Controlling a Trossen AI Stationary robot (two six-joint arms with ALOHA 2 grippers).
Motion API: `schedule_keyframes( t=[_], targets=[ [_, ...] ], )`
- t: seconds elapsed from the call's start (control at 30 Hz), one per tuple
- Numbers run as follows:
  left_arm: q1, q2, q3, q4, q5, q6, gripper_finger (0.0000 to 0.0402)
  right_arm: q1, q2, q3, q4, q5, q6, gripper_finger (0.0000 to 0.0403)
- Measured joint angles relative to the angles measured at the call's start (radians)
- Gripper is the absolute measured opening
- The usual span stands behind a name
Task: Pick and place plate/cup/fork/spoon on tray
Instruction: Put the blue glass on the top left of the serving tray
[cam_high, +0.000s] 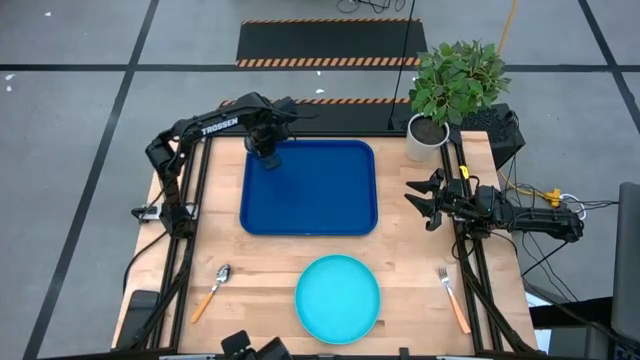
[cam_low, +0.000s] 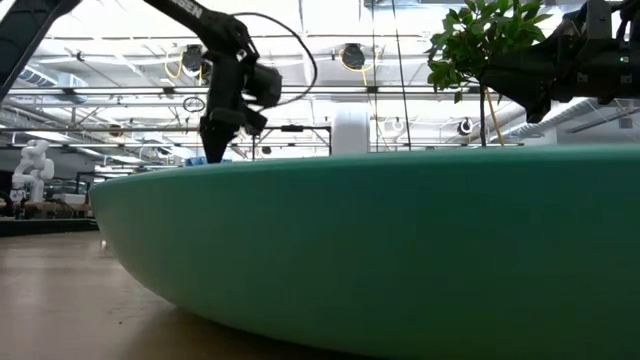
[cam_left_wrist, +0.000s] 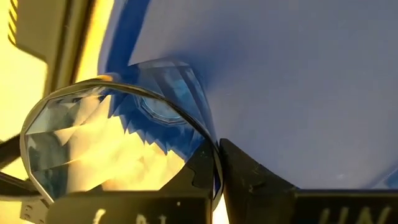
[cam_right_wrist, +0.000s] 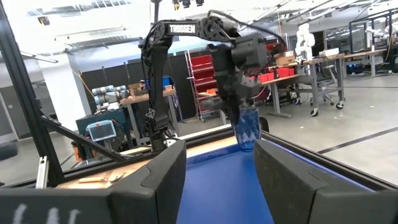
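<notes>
The dark blue tray (cam_high: 320, 200) lies in the middle of the table's far half. My left gripper (cam_high: 268, 150) points down over the tray's far left corner, shut on the translucent blue cup (cam_right_wrist: 247, 127). The cup also fills the left part of the left wrist view (cam_left_wrist: 118, 143). Whether the cup's base touches the tray does not show. My right gripper (cam_high: 425, 205) stands open at the table's right side, with nothing between its fingers (cam_right_wrist: 217, 162). The cyan plate (cam_high: 338, 298) lies near the front edge, the spoon (cam_high: 212, 290) at its left and the fork (cam_high: 452, 298) at its right. My left gripper pinches the cup's rim (cam_left_wrist: 208, 146), one finger inside the cup and one outside. The fingers (cam_left_wrist: 249, 174) come from above, pointing down. The cup hangs upright below them, over the tray's far left corner.
A white plant pot (cam_high: 428, 138) with a green plant stands at the table's far right corner, close beside the tray. In the low view the plate's rim (cam_low: 400, 250) fills the foreground. Bare wood shows on both sides of the tray.
</notes>
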Motion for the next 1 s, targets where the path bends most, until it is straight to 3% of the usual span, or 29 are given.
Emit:
schedule_keyframes(
  t=[0.3, 1.0],
  targets=[
    [-0.010, 0.084, 0.001, -0.018, -0.009, 0.001, 0.0030, 0.000, 0.000, 0.000, -0.003, 0.000, 0.000, 0.0183],
    [-0.028, 0.085, 0.000, -0.025, -0.012, 0.002, 0.0035, 0.000, 0.000, 0.000, -0.007, 0.000, 0.000, 0.0183]
  ],
)
